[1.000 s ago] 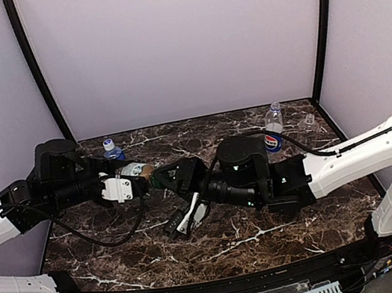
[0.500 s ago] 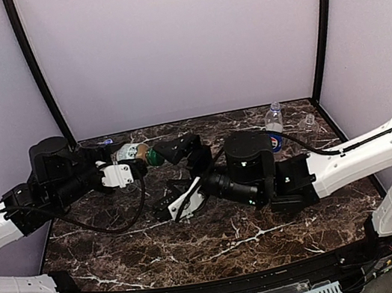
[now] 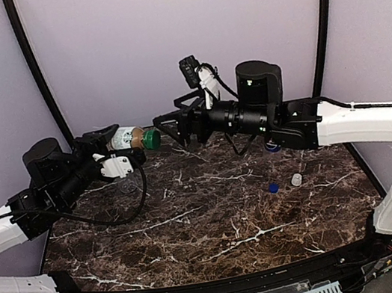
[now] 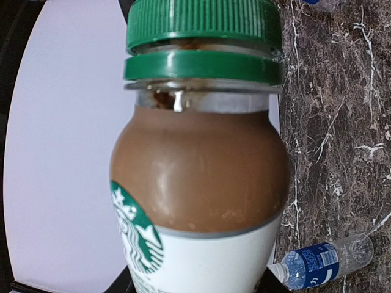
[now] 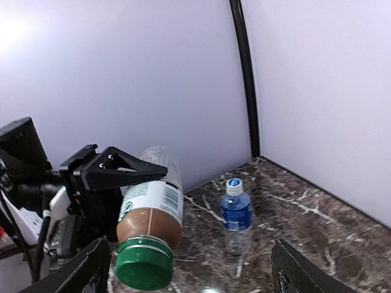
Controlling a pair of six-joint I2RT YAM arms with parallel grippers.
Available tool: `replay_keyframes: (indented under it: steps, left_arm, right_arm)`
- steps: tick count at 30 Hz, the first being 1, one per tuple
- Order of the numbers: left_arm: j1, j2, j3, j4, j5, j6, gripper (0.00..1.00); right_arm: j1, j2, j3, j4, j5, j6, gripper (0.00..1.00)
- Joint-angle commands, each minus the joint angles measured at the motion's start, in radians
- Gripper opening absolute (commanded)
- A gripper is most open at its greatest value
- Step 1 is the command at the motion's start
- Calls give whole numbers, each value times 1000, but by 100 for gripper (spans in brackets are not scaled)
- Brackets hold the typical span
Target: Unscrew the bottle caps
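1. Hidden: in the L wrist view the brown bottle (image 4: 195, 177) fills the frame. Only the L fingertips are seen there, and the bottle's base is cut off at the bottom edge.
2. Top view: the R arm covers the back-right of the table (image 3: 195, 230). Only a sliver of blue shows behind it, can't tell what.
3. L gripper (image 3: 118, 146) is clamped on the brown bottle's body. Bottle is off the table, tipped near-level, neck toward the R arm. R wrist view shows one black finger (image 5: 116, 170) over it; the other is hidden.
4. Green cap (image 5: 145, 262) is on the neck, w/ a thin gap above the ring.
5. R gripper (image 5: 195, 274) is spread wide and holds nothing. The cap sits at the mouth of the gap, nearer the pic-left finger (image 5: 85, 271), not touching.
6. Blue-labelled bottle (image 5: 236, 213) stands upright on the table, capped.
7. Loose blue cap (image 3: 272, 187) & pale cap (image 3: 296, 179) lie near each other, apart.
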State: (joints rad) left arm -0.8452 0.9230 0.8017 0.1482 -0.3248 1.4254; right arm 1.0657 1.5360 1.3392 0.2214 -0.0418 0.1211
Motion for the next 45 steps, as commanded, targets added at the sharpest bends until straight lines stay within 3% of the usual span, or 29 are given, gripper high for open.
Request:
replay_keyframes:
  steps: [1, 7, 15, 21, 28, 32, 35, 41, 45]
  left_arm:
    - [2, -5, -18, 61, -19, 47, 23]
    - [1, -3, -19, 63, -16, 62, 24]
    - [1, -9, -24, 62, -15, 62, 24]
    - [3, -13, -32, 55, -9, 64, 23]
    - [3, -19, -38, 50, -5, 61, 23]
    - [2, -21, -39, 48, -3, 56, 23]
    - [2, -26, -28, 16, 12, 32, 23]
    - [3, -46, 31, -206, 118, -87, 19]
    - [2, -49, 54, -313, 173, -128, 17]
  right_arm:
    - [-6, 65, 47, -20, -183, 460, 87]
    - [-12, 127, 86, -27, -259, 618, 93]
    - [-13, 117, 50, -20, -226, 637, 60]
    - [-13, 122, 57, -17, -221, 627, 49]
    - [-12, 126, 69, -35, -207, 614, 0]
    - [-9, 137, 101, -74, -233, 557, 0]
    - [22, 122, 133, -127, -192, 353, 0]
    - [219, 61, 74, -164, 138, -557, 0]
    - [280, 58, 9, -156, 239, -978, 0]
